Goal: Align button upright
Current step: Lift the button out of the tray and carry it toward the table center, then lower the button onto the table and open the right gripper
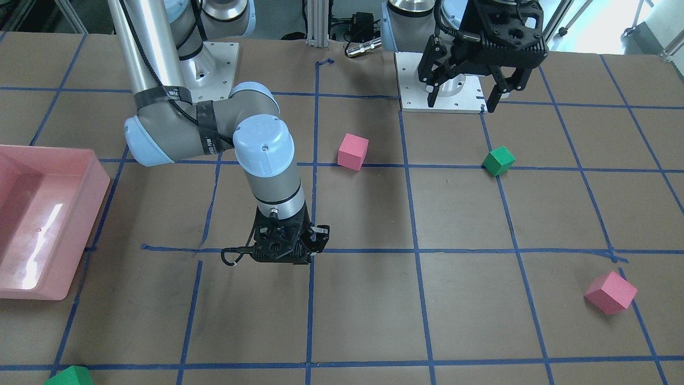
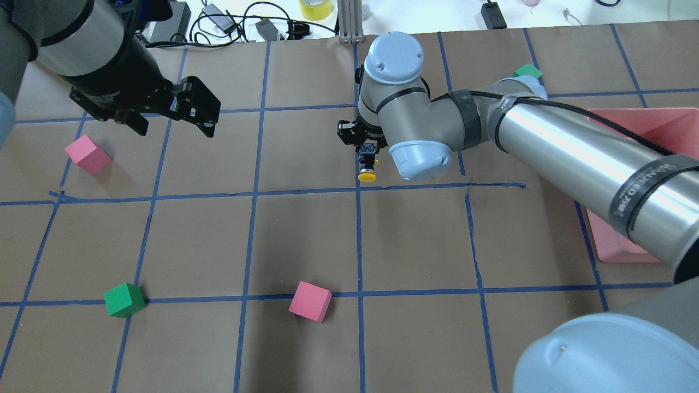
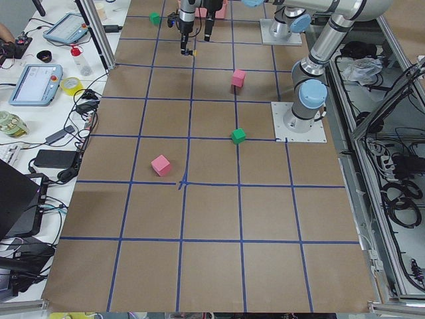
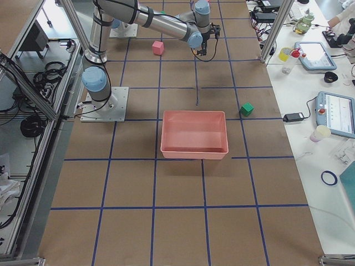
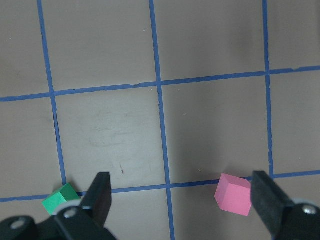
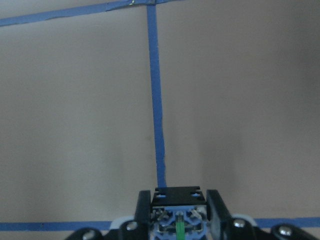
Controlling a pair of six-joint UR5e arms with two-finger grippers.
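Note:
In the overhead view my right gripper [image 2: 365, 155] is shut on the button [image 2: 366, 175], held low over a blue tape line. The black body and round yellow cap stick out below the fingertips. In the right wrist view the gripper [image 6: 178, 206] has both fingers closed on the button's base block [image 6: 178, 196], with its end facing the camera. In the front view only the back of this gripper [image 1: 283, 247] shows and the button is hidden. My left gripper [image 2: 173, 115] is open and empty, raised over the table's left side; it also shows in the front view [image 1: 464, 92] and the left wrist view [image 5: 183, 200].
Pink cubes [image 2: 87, 154] [image 2: 310, 301] and green cubes [image 2: 124, 299] [image 2: 527, 71] lie scattered on the brown paper. A pink bin [image 2: 655, 131] stands at the right, under my right arm. The left wrist view shows a green cube [image 5: 60, 198] and a pink cube [image 5: 233, 194] below.

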